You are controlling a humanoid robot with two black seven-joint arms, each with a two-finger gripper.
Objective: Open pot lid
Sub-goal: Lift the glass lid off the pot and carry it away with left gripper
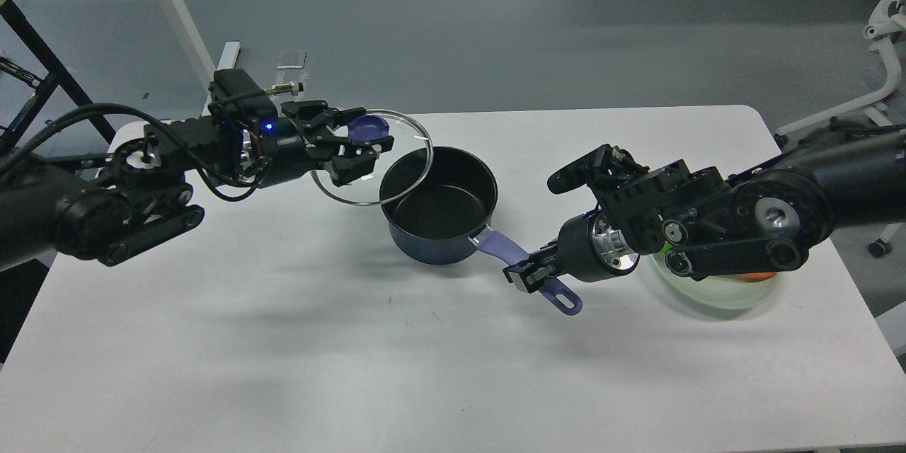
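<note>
Left pincer (357,140) grips lid (396,156); plate (715,294) behind right arm.

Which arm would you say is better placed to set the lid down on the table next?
Left. The left gripper already holds the lid by its knob, tilted clear of the pot; the right gripper is occupied clamping the handle.

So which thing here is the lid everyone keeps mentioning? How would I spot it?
Start at the white table and find the dark navy pot near its middle, black inside and uncovered. Just left of its rim, the left gripper holds the lid tilted up in the air. It is the only see-through disc, steel-rimmed with a purple-blue knob, unlike the pale green plate on the right.
</note>
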